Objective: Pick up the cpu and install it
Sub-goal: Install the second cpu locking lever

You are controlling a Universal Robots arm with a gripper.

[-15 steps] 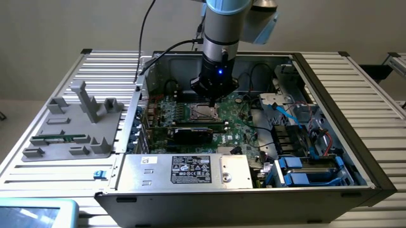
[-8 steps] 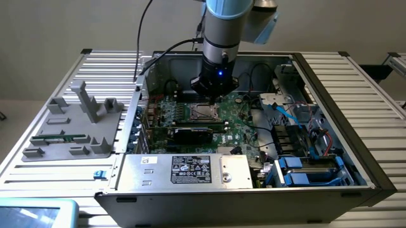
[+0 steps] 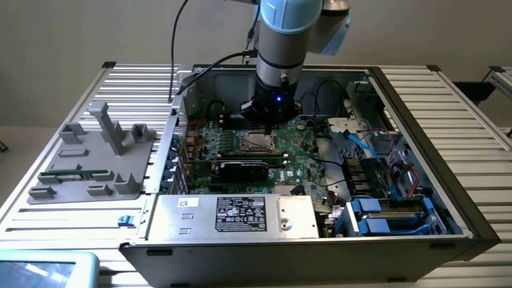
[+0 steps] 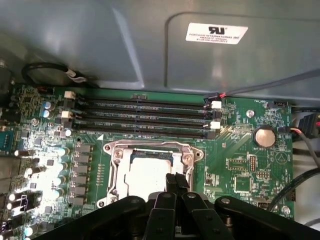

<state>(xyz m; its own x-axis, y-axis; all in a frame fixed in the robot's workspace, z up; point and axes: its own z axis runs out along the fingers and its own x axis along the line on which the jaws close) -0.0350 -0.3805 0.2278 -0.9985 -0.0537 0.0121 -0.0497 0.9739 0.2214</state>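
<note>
Open computer case: cpu sits in its socket, clenched tool just above it.

Exterior view high, looking down into the case, wrist view close above shared socket

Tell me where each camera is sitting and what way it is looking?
Exterior view: sits above and outside the open computer case, looking down into it; the arm reaches in, over the socket.
Wrist view: rides on the wrist, looking past the shut fingers at the motherboard, where the cpu lies in the socket.
Shared: the socket and the green motherboard.
</note>
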